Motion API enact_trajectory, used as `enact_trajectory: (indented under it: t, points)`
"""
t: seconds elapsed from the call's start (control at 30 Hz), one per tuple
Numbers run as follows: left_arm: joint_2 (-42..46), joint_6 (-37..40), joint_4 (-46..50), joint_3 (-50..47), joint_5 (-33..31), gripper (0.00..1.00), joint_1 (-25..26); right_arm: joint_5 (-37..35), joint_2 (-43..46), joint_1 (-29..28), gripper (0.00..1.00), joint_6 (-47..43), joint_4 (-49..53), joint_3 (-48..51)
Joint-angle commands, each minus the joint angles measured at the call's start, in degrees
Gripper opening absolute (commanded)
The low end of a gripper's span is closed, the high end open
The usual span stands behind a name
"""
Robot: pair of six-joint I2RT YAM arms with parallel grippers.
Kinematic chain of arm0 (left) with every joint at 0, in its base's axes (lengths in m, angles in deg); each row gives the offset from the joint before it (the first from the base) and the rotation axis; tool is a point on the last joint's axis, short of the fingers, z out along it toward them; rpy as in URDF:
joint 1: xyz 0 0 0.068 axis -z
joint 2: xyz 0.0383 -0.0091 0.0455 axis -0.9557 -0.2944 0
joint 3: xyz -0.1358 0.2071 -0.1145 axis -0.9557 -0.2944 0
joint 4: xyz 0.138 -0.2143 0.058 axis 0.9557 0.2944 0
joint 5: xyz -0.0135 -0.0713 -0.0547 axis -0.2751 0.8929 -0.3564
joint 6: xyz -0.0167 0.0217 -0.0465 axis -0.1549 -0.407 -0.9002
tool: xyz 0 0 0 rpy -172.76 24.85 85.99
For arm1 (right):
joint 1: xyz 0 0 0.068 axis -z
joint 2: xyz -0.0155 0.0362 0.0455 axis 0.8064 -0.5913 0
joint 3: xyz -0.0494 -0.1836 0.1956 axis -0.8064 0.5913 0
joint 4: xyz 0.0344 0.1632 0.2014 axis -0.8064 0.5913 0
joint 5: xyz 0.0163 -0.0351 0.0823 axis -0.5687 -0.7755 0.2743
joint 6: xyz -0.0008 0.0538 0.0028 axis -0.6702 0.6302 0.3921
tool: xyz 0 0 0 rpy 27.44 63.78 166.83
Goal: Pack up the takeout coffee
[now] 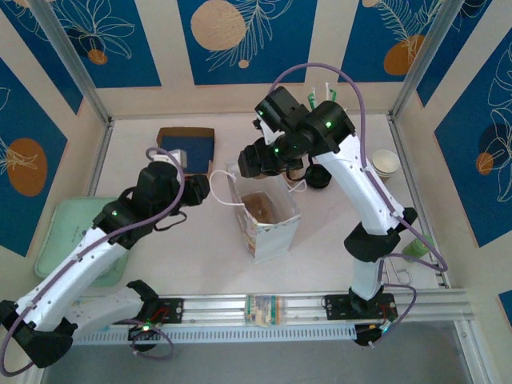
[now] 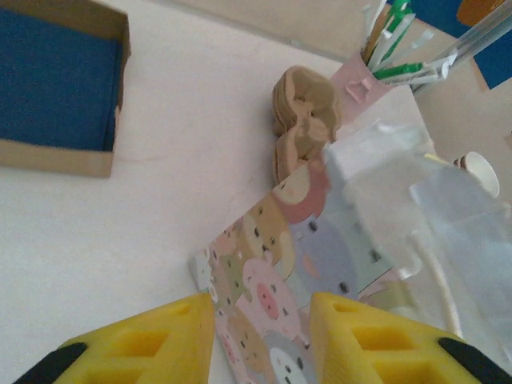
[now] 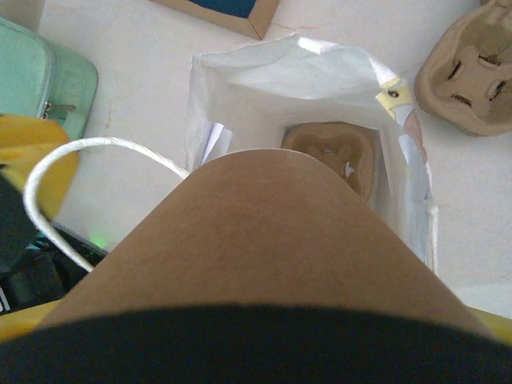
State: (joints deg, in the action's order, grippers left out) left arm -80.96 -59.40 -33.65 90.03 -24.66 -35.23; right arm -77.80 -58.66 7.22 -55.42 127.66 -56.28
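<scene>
Bag: the white paper bag stands open-mouthed right under the right gripper. Mouth up, walls spread, so a cup can go straight down into it.

Left hand: the left gripper is in the air to the left of the bag with nothing between its yellow fingers. My read is that it is moving clear of the bag, not steadying it.

Right hand: the right gripper is clamped on the takeout coffee, jaws wide around the cup's body, a sliver of yellow showing at each side.

Cup position: in that grasp, hanging just above the bag's mouth and not yet inside.

Cup axis: its long axis runs away from the wrist toward the bag floor. The black lid is at the hand's end and the narrower base leads. I judge it close to upright, lid up, which is how you'd want a filled cup carried.

Spares: the spare carriers are stacked on the table beyond the bag from the left hand, out of play.

Seat: a pulp carrier lies on the bag floor, beyond the cup's base and a little off to one side. It is likely the landing spot, so the descent needs lining up with a socket.

Handle: the cord handle loops outward over the rim on the left gripper's side, clear of the cup's path.
</scene>
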Motion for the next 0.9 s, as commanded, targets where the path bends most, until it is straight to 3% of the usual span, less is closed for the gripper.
enact_trajectory:
  t: [0.0,0.23,0.57,0.87]
  points:
    - [-0.3,4.7,4.2,4.4,-2.1,0.38,-0.6,-1.9,0.3,-1.3,0.56,1.9,8.7,0.8]
    - [-6.6,9.4,9.1,14.6,-3.4,0.41,-1.2,-3.1,0.9,-2.7,0.55,3.6,8.6,3.3]
    - [-17.5,12.7,7.7,20.7,6.3,0.53,-1.8,-3.3,3.2,-3.9,0.52,5.5,7.6,9.7]
    - [-23.8,14.2,8.3,22.3,8.8,0.53,-1.8,-2.2,4.4,-4.8,0.5,6.1,5.5,14.9]
